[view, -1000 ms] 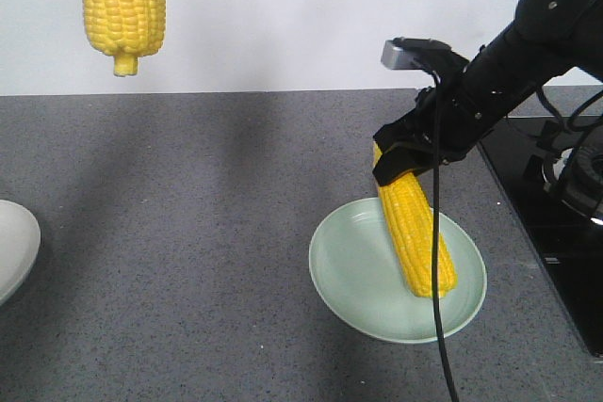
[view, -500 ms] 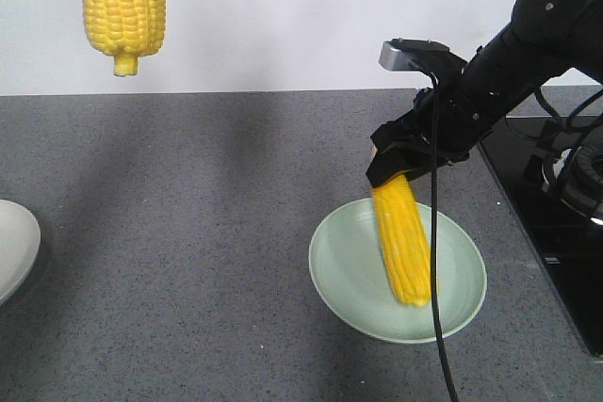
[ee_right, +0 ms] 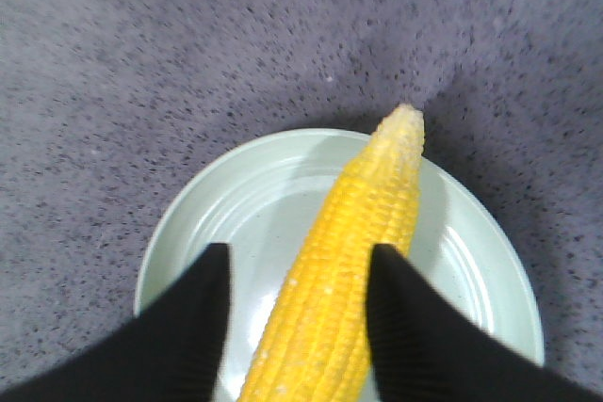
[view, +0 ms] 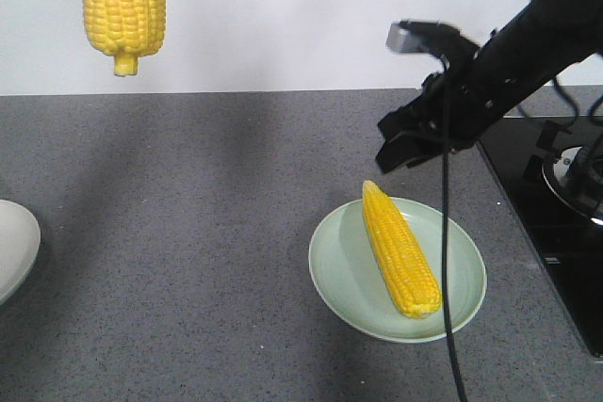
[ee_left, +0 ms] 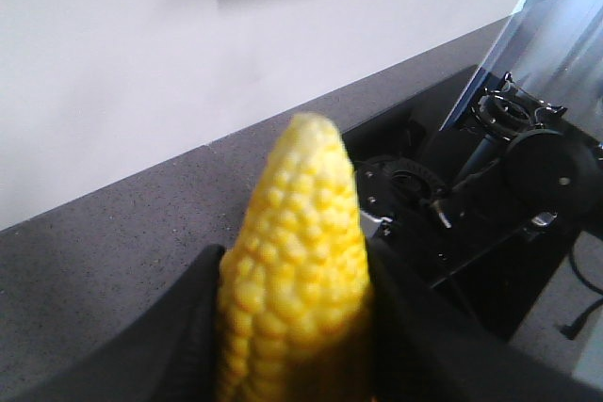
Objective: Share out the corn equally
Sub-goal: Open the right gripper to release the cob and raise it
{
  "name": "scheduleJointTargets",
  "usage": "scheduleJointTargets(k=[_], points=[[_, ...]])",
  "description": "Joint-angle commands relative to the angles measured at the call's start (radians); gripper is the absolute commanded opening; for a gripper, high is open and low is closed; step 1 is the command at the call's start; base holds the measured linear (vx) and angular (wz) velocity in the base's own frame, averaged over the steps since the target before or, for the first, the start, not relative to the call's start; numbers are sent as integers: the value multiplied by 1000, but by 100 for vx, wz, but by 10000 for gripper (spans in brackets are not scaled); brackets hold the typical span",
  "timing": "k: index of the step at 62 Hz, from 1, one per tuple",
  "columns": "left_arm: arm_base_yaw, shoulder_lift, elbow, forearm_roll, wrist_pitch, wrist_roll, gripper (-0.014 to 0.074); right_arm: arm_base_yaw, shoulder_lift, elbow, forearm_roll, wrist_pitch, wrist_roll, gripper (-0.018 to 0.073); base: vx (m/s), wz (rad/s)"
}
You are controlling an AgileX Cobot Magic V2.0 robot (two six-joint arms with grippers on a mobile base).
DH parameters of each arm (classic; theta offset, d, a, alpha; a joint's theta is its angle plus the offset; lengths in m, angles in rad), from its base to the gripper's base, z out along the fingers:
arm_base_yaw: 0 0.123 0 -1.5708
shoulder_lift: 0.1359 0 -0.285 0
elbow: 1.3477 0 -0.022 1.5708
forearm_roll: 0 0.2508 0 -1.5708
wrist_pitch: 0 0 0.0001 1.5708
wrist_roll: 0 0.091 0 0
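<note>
Corn cob [view: 401, 251]: lies flat on pale green plate [view: 344, 280], tip toward back-left, stub end near plate's front-right rim; nothing grips it.
Right gripper [view: 412, 143]: above plate's back edge, clear of cob; jaws apart w/ nothing between; wrist view shows both black fingers [ee_right: 184, 327] either side of cob, not touching.
2nd corn cob [view: 123, 2]: top-left, hanging stub-down over grey speckled desk [view: 188, 214]; left gripper [ee_left: 292, 327] jaws clamp its sides in wrist view.
White plate [view: 14, 247]: left edge, partly cut off.
No legible writing or labels.
</note>
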Motion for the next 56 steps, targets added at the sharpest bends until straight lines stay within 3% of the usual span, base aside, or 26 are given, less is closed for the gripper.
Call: scheduleJointTargets(k=[1, 5, 17, 33, 56], points=[[-2, -38, -22, -38, -37, -12, -6, -3, -129, -26, 20, -49, -20, 89, 0, 0], [-2, -38, -22, -38, -37, -12, -6, -3, -188, -26, 20, -89, -23, -14, 0, 0], [-2, -38, -22, -38, -37, -12, -6, -3, -376, -26, 22, -136, -23, -8, 0, 0], [-2, -38, -22, -38, -37, -12, -6, -3, -585, -26, 10, -78, -23, -8, 0, 0], [-2, -38, -22, -38, -39, -12, -6, -3, -790, -26, -138, -10, 4, -6, 0, 0]])
